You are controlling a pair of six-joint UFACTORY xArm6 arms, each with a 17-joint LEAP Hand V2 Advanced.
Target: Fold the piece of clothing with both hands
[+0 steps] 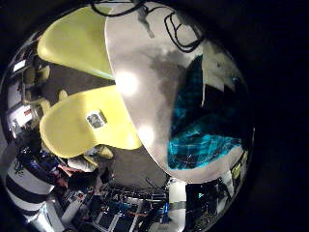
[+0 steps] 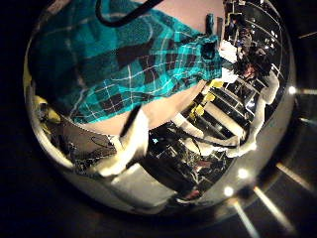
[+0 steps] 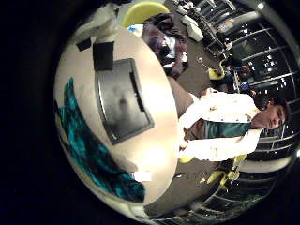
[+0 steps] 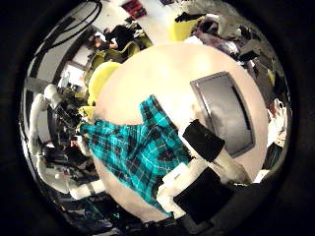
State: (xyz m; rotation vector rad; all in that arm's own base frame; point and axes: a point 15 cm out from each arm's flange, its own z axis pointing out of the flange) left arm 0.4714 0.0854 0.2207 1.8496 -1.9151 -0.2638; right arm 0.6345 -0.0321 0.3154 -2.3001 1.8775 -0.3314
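Note:
A checked shirt (image 4: 133, 147) lies spread on a round pale table (image 4: 157, 74), near its edge. In the right thumb side palm view my right hand (image 4: 202, 162) reaches in over the shirt's edge with relaxed fingers, holding nothing. The shirt shows small at the table's rim in the right little finger side palm view (image 3: 84, 141). It fills much of the left thumb side palm view (image 2: 119, 59), close to my left hand. It lies at the table's side in the left little finger side palm view (image 1: 203, 126).
A flat grey rectangular tray or laptop (image 4: 231, 108) lies on the table beside the shirt, also in the right little finger side view (image 3: 122, 98), with the black fingertips of my right hand at its far end. Chairs (image 1: 82, 126) stand around the table.

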